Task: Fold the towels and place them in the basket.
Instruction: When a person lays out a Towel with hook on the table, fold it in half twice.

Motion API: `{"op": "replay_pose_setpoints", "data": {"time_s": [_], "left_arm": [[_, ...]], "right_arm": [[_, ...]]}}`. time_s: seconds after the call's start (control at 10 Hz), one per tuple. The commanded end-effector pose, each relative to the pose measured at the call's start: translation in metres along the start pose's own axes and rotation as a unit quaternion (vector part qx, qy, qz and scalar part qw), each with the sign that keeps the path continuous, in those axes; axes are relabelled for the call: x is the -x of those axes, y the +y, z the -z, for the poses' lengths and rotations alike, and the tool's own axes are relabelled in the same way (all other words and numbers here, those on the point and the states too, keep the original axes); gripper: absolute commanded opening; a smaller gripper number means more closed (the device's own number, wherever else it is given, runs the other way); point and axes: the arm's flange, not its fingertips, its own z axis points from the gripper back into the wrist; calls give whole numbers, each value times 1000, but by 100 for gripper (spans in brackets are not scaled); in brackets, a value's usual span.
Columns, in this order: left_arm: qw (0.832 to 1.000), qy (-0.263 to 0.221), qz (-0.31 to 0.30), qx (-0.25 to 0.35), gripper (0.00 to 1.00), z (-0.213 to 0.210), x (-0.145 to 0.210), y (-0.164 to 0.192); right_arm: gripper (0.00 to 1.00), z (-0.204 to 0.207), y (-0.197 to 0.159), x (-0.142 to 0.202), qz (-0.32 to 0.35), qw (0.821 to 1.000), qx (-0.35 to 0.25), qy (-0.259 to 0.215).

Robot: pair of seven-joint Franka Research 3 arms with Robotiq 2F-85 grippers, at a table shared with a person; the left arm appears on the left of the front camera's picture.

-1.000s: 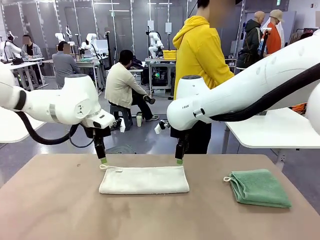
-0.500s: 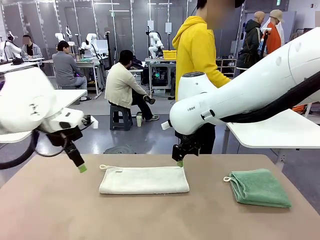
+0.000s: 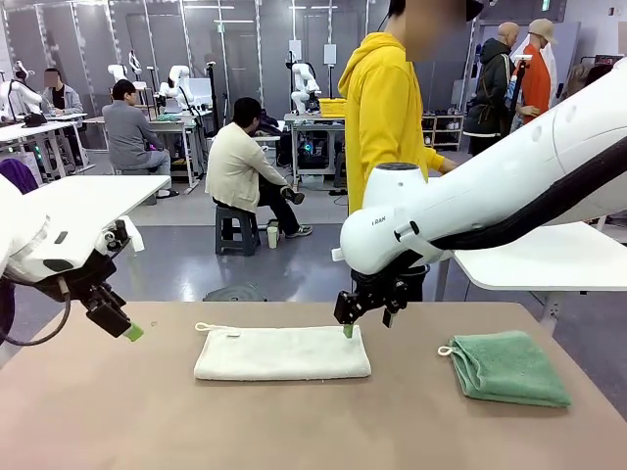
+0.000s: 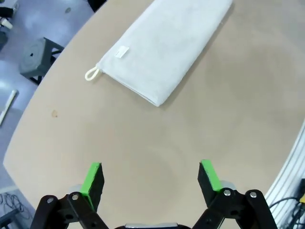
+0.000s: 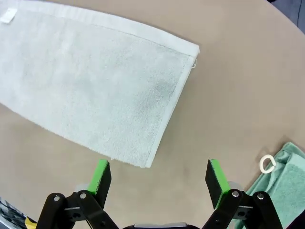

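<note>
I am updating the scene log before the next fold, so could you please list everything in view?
Cream-white towel: one, cream-white, folded into a long strip, mid-table, loop at its far left corner.
Green towel: one, green, folded, table's right side, white loop toward the middle.
Table: one, tan, under both towels.
White side tables: two, white, beyond the table at left and right.
Person: one, yellow hoodie, standing at the far side.
Other people: several, farther back in the room.
Left gripper: one, black with green pads, jaws open, over the table's left part.
Right gripper: one, black with green pads, jaws open, at the cream-white towel's right end.
</note>
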Motion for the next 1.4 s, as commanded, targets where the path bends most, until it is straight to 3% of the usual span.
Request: {"op": "replay_pose_setpoints", "data": {"time_s": [0.0,0.1,0.4,0.8,1.3], "left_arm": [[998,-30,42,20,100,10,32,-18],[1000,0,0,0,100,0,0,0],[1000,0,0,0,100,0,0,0],[1000,0,0,0,100,0,0,0],[1000,0,0,0,100,0,0,0]], "right_arm": [[100,8,2,-8,-9,1000,15,-14],[100,0,0,0,0,1000,0,0],[100,6,-2,-2,1,1000,0,-1],[100,41,-7,-19,110,994,-10,12],[100,67,-4,-33,166,986,-10,0]]}}
